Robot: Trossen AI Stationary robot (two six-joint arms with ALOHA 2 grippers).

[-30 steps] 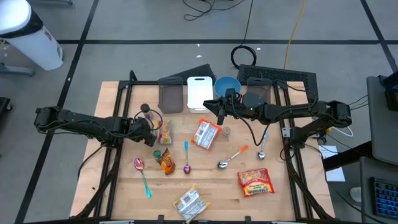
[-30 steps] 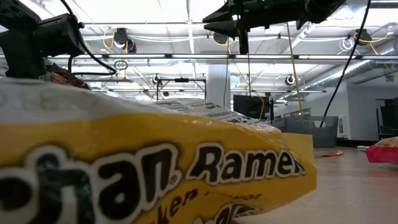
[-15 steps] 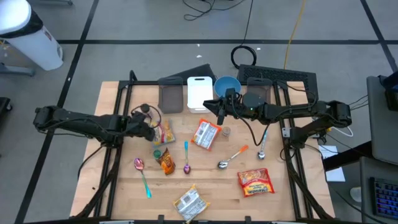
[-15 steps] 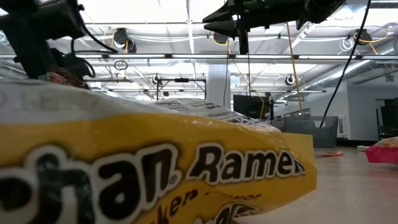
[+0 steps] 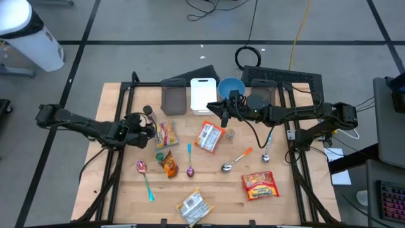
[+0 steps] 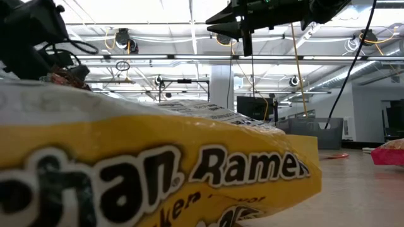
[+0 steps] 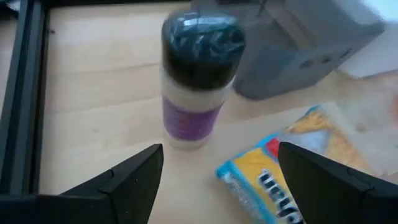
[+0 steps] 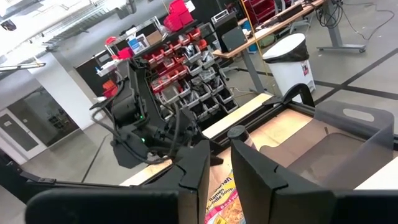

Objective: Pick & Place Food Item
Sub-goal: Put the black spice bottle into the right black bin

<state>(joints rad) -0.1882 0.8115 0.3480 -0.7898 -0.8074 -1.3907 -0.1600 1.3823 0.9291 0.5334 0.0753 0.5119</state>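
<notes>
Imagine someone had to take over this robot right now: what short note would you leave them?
Left gripper: open, empty, low over the table's left side, facing the small dark-capped bottle, which stands upright; a blue-and-yellow packet lies flat beside it.
Right gripper: fingers nearly together, holding nothing, raised near the blue bowl at the back.
Done: nothing visibly placed in a container.
Left: pick a food packet and place it; several lie loose on the table.

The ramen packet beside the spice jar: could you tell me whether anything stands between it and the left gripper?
Nothing visible does. The left gripper, jaws open, faces the spice jar across bare table; the ramen packet lies to one side, close by the right jaw.
</notes>
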